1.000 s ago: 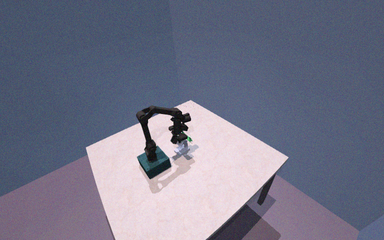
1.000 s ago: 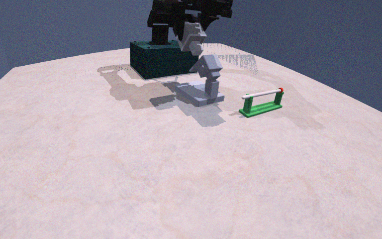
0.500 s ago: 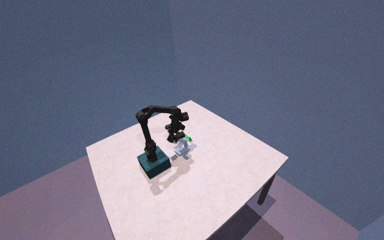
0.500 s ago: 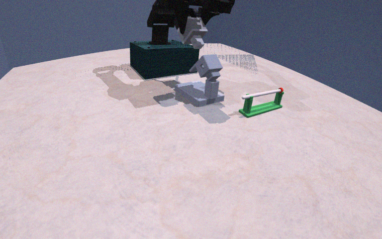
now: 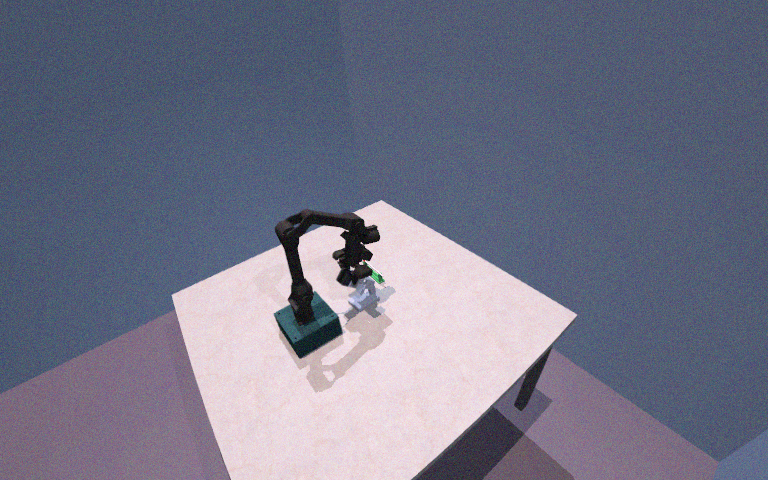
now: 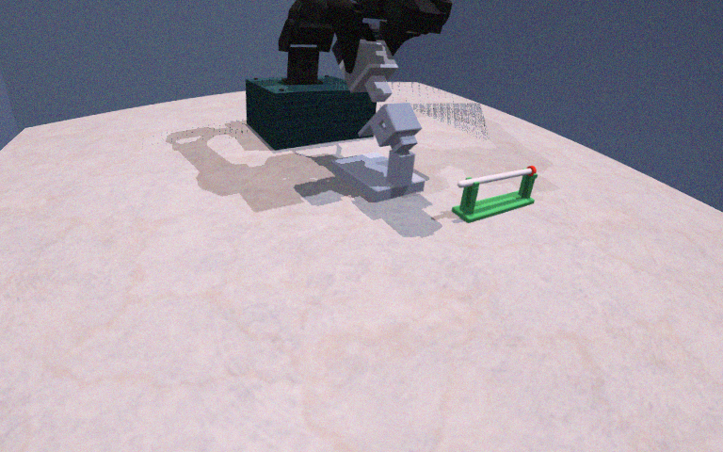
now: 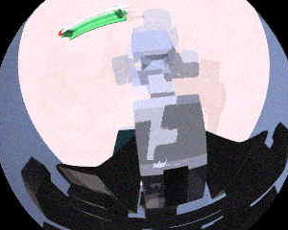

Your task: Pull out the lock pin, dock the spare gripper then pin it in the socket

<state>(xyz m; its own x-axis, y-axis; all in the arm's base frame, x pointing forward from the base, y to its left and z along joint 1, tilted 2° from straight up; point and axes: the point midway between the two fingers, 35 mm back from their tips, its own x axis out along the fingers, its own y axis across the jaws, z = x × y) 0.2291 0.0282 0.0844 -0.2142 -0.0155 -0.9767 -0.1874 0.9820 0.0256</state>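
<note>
The black gripper squeezes the gray spare gripper. From outside, that gray piece is up high, at eleven o'clock from the mount's socket. The white pin lies on its green stand, at about three o'clock from the mount.

Arm cut off by exterior top edge; spigot fit in socket unclear.
</note>
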